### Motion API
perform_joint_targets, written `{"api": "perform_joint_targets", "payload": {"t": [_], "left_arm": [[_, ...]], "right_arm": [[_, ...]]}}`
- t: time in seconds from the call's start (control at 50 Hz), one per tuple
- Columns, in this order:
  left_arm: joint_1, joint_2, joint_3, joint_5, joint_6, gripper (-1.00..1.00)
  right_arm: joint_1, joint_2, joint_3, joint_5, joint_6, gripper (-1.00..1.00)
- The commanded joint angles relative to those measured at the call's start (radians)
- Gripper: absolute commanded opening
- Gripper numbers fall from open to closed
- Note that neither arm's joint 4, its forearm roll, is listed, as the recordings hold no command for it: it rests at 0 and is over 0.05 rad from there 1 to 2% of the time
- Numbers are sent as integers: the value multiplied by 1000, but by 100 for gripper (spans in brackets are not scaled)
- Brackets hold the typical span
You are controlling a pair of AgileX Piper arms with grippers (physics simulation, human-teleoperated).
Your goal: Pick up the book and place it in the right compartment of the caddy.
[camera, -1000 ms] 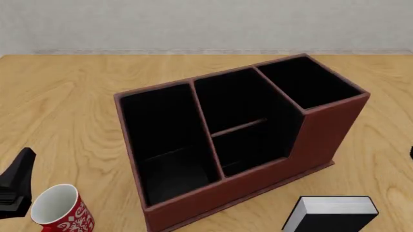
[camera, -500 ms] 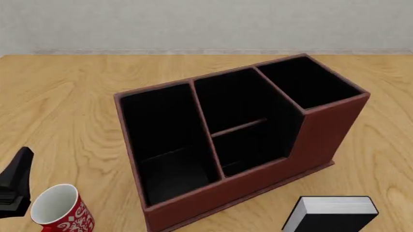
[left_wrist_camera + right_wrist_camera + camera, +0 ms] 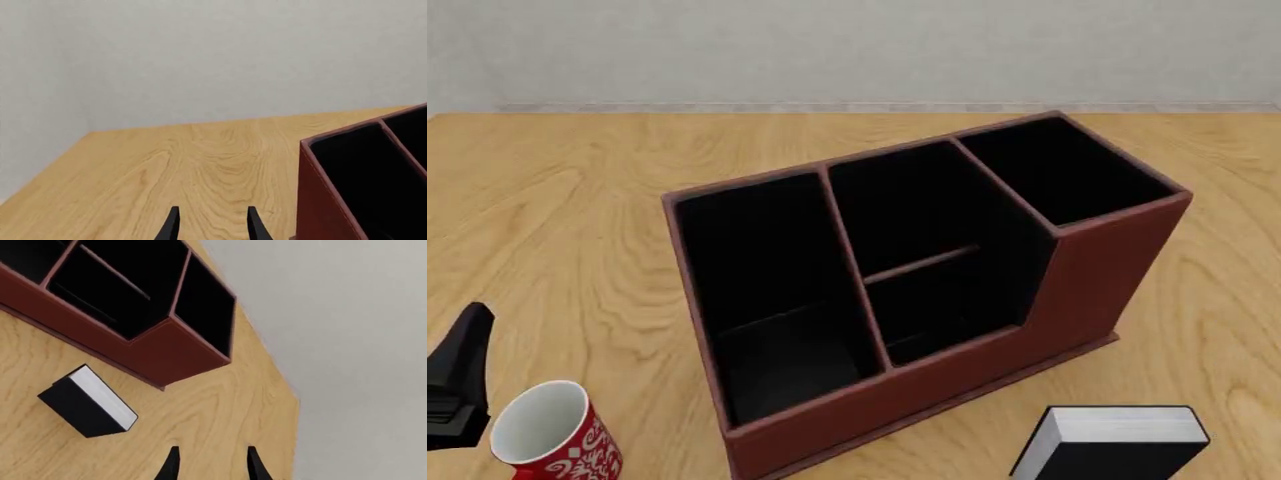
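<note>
Far left of front view: left gripper [image 3: 461, 375] at the near worktop [image 3: 561, 200] edge, only dark body visible there; wrist view shows fingers [image 3: 171, 227] parted with nothing between, bare wood ahead. Just beside it, red-and-white mug [image 3: 554, 435] upright, mouth open, apart from the caddy. Centre: reddish-brown caddy [image 3: 881, 400] sitting skewed on the worktop, black inside; wide low section at left end, middle section split by a crossbar [image 3: 921, 263], then the right compartment [image 3: 1065, 172] with the tallest walls, nothing visible in it. Near right: the book [image 3: 1114, 445], black cover, white page edge, standing on edge on the worktop just beside the caddy's near right corner, not touching it as far as visible, partly cut off by the frame. Right gripper [image 3: 210, 462] out of front view; its wrist view shows fingers spread, holding nothing, up above the worktop with book and caddy both ahead. Progress judged: nothing done yet. Book not grasped, not lifted. Left to do: reach to book, grip, lift, carry over tall end section, lower in, release.
</note>
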Motion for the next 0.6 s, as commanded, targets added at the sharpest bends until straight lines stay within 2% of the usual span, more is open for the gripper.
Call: {"api": "perform_joint_targets", "payload": {"t": [0.02, 0.1, 0.28, 0.44, 0.6], "left_arm": [[-2, 0, 1, -5, 11, 100], [-2, 0, 1, -4, 14, 100], [1, -1, 2, -4, 21, 100], [3, -1, 3, 4, 10, 100], [5, -1, 2, 6, 12, 100]], "right_arm": [[7, 107, -107, 92, -81, 100], [20, 155, -143, 93, -90, 100], [30, 215, -106, 93, -120, 100], [60, 284, -72, 94, -105, 100], [73, 345, -84, 94, -96, 100]]}}
